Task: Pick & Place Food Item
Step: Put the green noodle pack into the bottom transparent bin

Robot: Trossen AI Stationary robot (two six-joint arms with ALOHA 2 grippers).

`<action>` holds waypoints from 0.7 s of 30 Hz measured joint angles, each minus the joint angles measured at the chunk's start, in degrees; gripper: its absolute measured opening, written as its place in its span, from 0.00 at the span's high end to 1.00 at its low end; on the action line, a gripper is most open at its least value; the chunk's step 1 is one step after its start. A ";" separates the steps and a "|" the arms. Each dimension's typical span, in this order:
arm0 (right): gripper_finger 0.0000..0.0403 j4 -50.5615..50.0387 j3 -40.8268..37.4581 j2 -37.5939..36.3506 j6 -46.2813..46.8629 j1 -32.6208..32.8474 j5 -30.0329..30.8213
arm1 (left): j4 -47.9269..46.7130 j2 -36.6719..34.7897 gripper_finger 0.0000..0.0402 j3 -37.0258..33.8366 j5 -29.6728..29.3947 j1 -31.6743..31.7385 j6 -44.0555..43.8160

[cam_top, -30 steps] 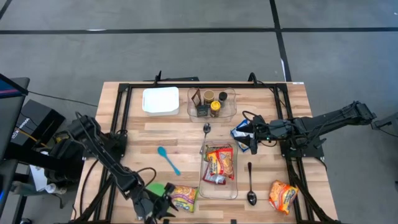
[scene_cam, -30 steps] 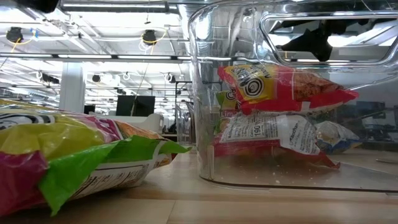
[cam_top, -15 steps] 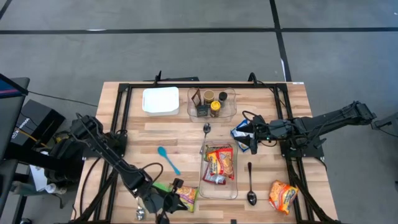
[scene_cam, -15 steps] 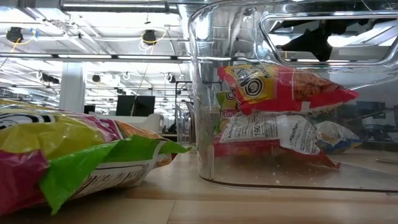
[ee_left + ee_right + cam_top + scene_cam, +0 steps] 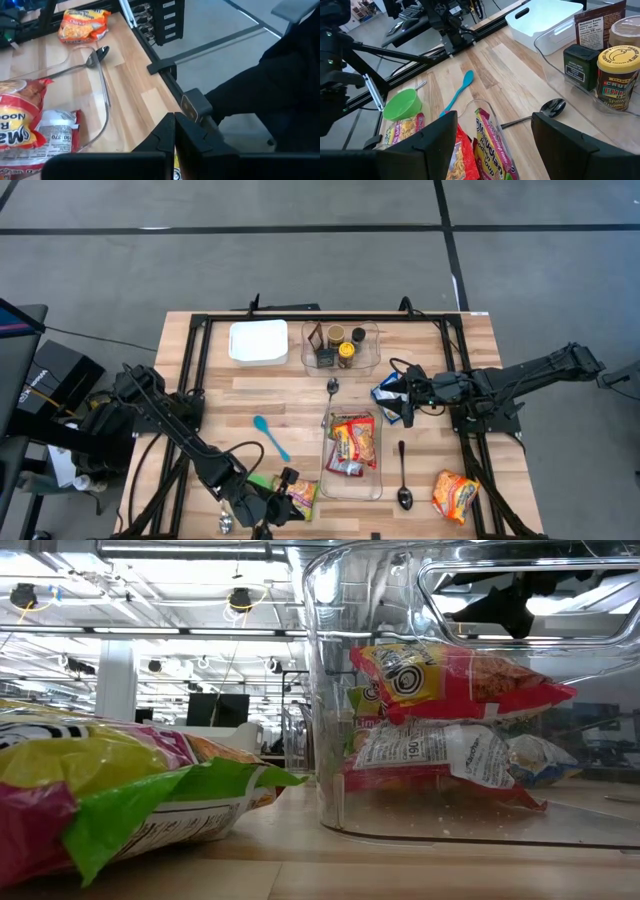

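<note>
Noodle packet (image 5: 296, 496) at lower centre of bench (image 5: 300, 385), beside clear bin (image 5: 352, 480). Light, crinkly, slippery; best pinched at an edge. Left fingers (image 5: 283, 502) closed above it; right fingers (image 5: 399, 406) open.

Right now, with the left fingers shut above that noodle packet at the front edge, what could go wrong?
1. The left gripper is above the noodle packet; a thin pinch may slip on lifting.
2. The clear bin stands right beside it; a swing could knock its wall.
3. The green cup is close and could get nudged.
</note>
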 joint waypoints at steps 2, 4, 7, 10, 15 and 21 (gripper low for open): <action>0.38 0.00 0.00 0.00 0.00 0.00 0.15 | -0.57 0.07 1.00 0.04 -0.01 -0.04 -0.22; 0.38 0.00 0.00 0.00 -0.02 0.00 0.32 | -1.88 0.52 1.00 0.11 -0.04 -0.29 -0.48; 0.38 0.00 0.00 0.00 -0.02 0.00 0.33 | -5.28 1.78 1.00 0.09 0.04 -0.87 -3.23; 0.38 -0.01 0.00 0.00 -0.02 0.00 0.33 | -9.35 3.18 1.00 0.07 0.15 -1.60 -6.59; 0.38 -0.01 0.00 0.00 0.02 0.00 0.33 | -13.75 5.76 1.00 0.04 4.38 -2.30 -9.88; 0.38 -0.02 0.00 0.00 0.04 0.00 0.33 | -16.06 7.16 1.00 0.00 11.22 -2.32 -14.04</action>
